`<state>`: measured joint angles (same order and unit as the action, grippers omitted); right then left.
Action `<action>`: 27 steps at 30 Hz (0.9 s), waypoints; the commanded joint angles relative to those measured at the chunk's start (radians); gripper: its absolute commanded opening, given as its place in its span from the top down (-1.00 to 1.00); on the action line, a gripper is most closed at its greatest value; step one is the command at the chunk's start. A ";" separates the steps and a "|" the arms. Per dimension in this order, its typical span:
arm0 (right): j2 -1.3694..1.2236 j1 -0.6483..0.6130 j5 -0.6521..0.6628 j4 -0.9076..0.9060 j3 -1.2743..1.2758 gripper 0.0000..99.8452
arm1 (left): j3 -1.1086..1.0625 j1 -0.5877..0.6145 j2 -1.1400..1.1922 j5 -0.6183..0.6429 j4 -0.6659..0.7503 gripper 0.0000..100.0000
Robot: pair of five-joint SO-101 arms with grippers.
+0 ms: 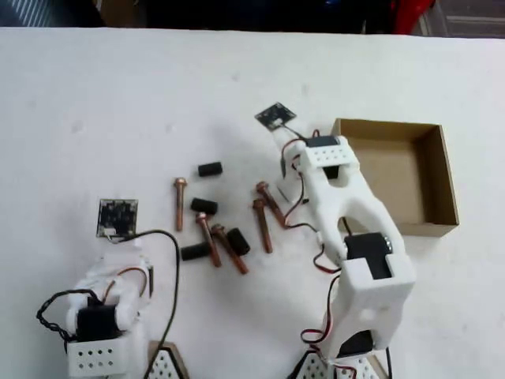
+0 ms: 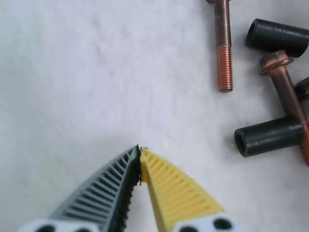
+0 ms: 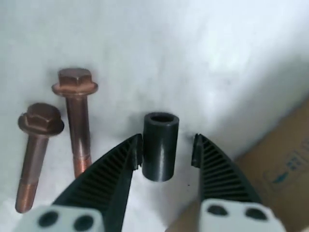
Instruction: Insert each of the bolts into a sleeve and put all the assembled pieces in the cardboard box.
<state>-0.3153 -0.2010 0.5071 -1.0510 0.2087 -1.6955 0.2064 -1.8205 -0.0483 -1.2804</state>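
My right gripper (image 3: 167, 145) stands open around an upright-lying black sleeve (image 3: 160, 145) on the white table; one fingertip (image 3: 135, 147) touches its side and the other stays slightly apart. Two copper bolts (image 3: 77, 116) (image 3: 36, 150) lie beside it. My left gripper (image 2: 140, 151) is shut and holds nothing, low over bare table. Off to its side lie copper bolts (image 2: 223, 48) and two black sleeves (image 2: 277, 36) (image 2: 268, 137). In the high view, several bolts (image 1: 208, 238) and sleeves (image 1: 203, 206) are scattered mid-table, and the right arm (image 1: 331, 174) stands next to the cardboard box (image 1: 442, 174).
The cardboard box's wall (image 3: 285, 164) is close beside my right gripper. The left arm (image 1: 99, 316) sits near the table's front left. Open white table stretches behind and left of the parts.
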 commanded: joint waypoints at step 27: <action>-0.110 -0.027 0.048 0.004 -0.133 0.94 | 0.002 0.012 -0.007 0.002 -0.002 0.95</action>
<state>-0.4304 -0.2148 0.5378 -1.0633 0.0951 -1.6955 0.2064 -1.8205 -0.0483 -1.2804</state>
